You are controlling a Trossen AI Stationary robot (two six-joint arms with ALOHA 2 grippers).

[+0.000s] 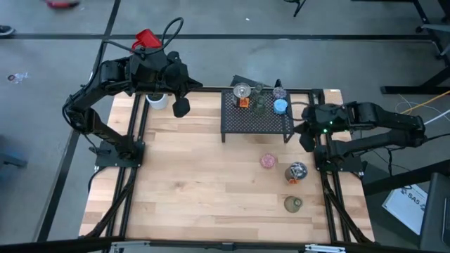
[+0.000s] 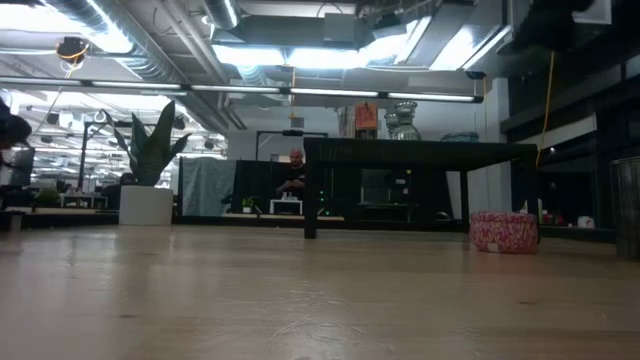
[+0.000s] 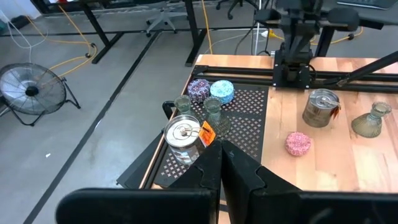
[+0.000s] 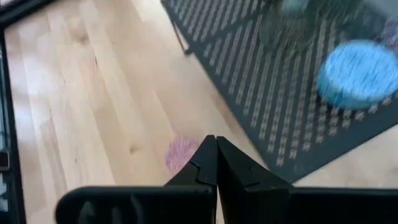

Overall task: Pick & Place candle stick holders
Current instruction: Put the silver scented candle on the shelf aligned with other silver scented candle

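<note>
We see the black mesh rack (image 1: 256, 118) standing at the far middle of the wooden table (image 1: 197, 183), carrying five holders: a silvery one with an orange tag (image 1: 242, 92), two olive glass ones (image 1: 260, 102), a blue one (image 1: 280, 107) and a purple-speckled one (image 1: 279, 92). Three more stand on the bare wood just in front of the rack, toward the right edge — a pink one (image 1: 268, 161), a second silvery one (image 1: 296, 171) beside it, and an olive glass one (image 1: 293, 204) nearest the front.

The left gripper (image 1: 181, 107) hangs at the far left of the table, near a white pot (image 1: 157, 101), well apart from the rack; its fingers (image 3: 208, 168) are pressed together with nothing between them. The right gripper (image 1: 307, 139) sits by the rack's right end — its fingers (image 4: 208, 163) are likewise closed tight and empty, above the wood with the pink holder below.

In the low view, a person (image 2: 293, 172) shows far behind the table.
</note>
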